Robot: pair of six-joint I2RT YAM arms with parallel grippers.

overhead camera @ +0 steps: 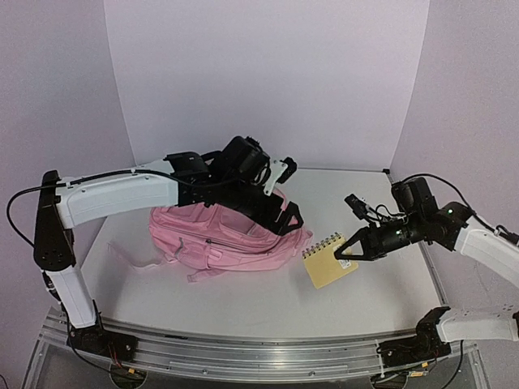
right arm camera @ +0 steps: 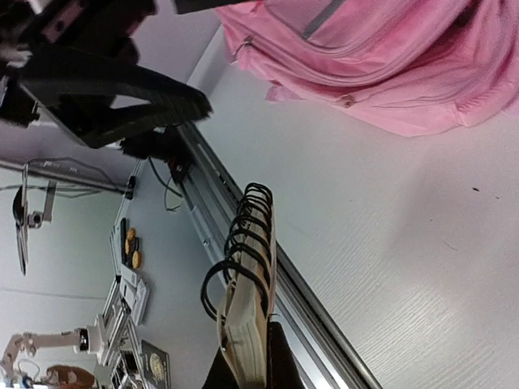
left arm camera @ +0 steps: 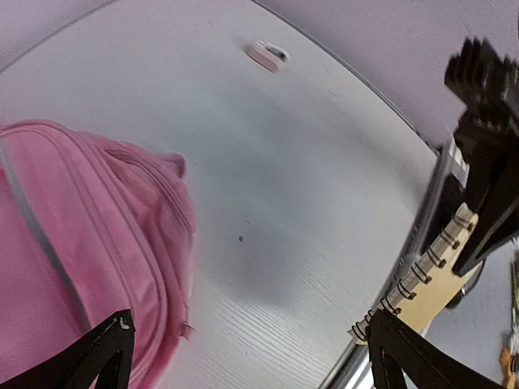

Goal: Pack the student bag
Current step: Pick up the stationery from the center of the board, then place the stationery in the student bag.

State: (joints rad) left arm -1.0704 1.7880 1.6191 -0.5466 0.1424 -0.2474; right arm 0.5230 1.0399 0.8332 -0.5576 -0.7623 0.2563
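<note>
The student bag (overhead camera: 215, 239) is a soft pink backpack lying on the white table, left of centre; it also fills the left of the left wrist view (left arm camera: 89, 235) and the top of the right wrist view (right arm camera: 389, 57). My left gripper (overhead camera: 282, 215) hangs over the bag's right end, open, with the bag's edge and bare table between its fingers (left arm camera: 247, 352). My right gripper (overhead camera: 353, 251) is shut on a tan spiral notebook (overhead camera: 328, 261), held above the table to the right of the bag. The notebook (right arm camera: 247, 316) stands edge-on in my right gripper (right arm camera: 255, 365).
A small pink and white object (left arm camera: 266, 54) lies far back on the table. The table's metal front rail (right arm camera: 243, 235) runs below the notebook. The notebook (left arm camera: 434, 279) and right arm (left arm camera: 491, 170) stand close to the left gripper's right finger.
</note>
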